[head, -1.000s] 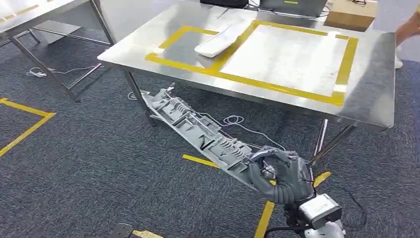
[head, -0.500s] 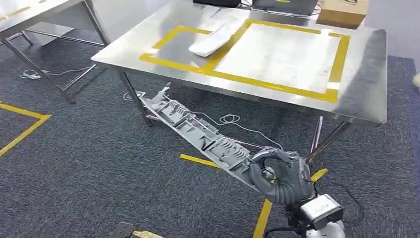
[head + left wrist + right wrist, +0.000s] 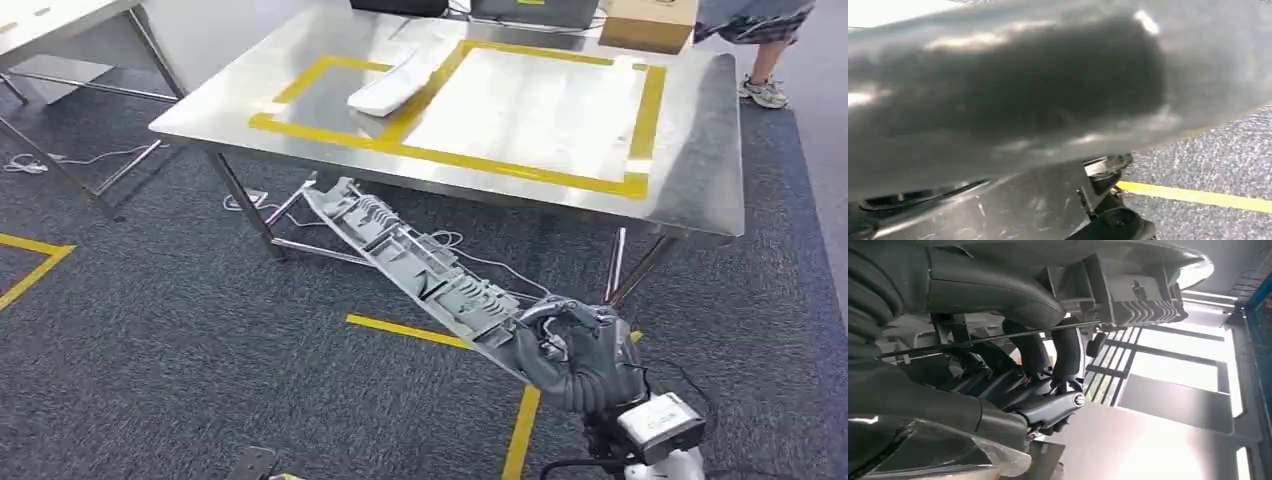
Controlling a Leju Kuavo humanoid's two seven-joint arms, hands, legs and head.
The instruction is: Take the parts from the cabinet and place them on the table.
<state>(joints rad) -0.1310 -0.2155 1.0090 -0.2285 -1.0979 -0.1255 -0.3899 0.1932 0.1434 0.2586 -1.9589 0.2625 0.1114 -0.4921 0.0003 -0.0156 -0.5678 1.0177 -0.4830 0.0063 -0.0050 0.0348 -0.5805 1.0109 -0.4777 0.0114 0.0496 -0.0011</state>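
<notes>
Now right hand clasps one grey ribbed part; one white part on table.

Steel table with yellow tape rectangles, white part, cardboard box

My right hand is dark grey, its wrist silver with a white label. The long part I hold is light grey, ribbed and latticed along its length. The counter is brushed steel, marked with yellow tape in rectangles. A white part lies on it, and a tan cardboard box sits at its far edge. The carpet is speckled dark grey-blue, crossed by yellow floor lines and thin white cables.
</notes>
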